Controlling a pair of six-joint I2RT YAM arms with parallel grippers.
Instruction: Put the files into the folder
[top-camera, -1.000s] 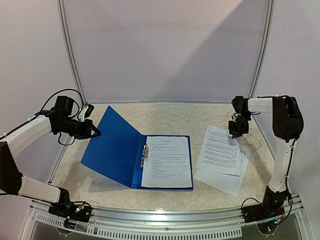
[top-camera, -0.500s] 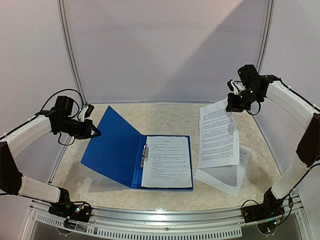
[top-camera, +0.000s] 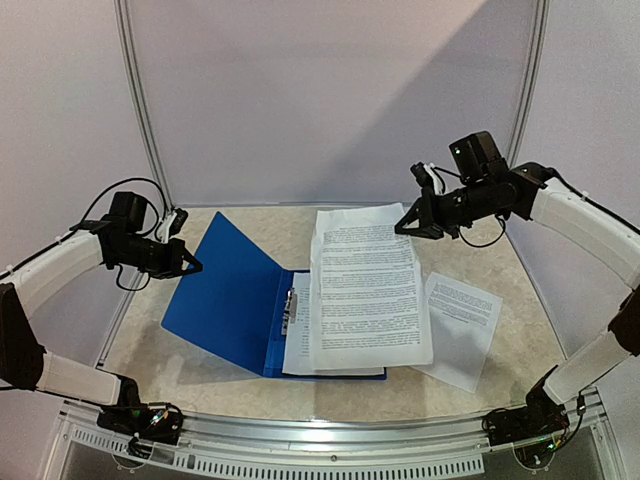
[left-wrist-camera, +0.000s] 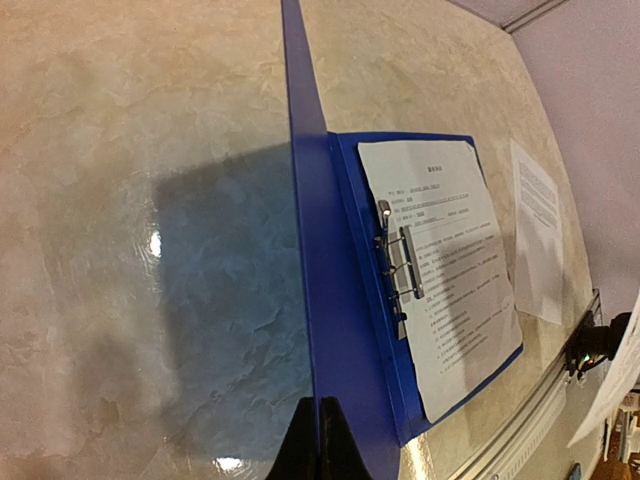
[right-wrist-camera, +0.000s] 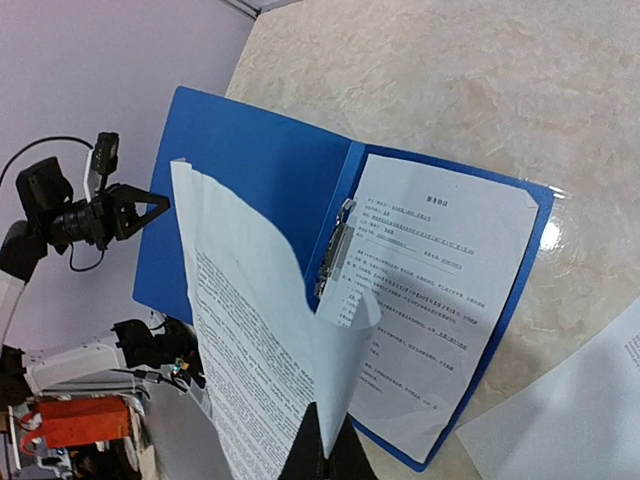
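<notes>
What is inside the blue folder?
A printed sheet lies inside the folder, beside its metal clip. Whether more sheets lie beneath it cannot be seen.

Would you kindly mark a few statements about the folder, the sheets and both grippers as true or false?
1. The folder lies closed. False: it is open, one side tilted up.
2. The right gripper holds the lifted sheet over the folder. True.
3. No sheet is in the folder. False: a filed sheet lies in it beside the clip.
4. A loose sheet lies on the table to the right of the folder. True.
5. The left gripper is open, clear of the folder. False: it is shut on the folder's edge.
</notes>
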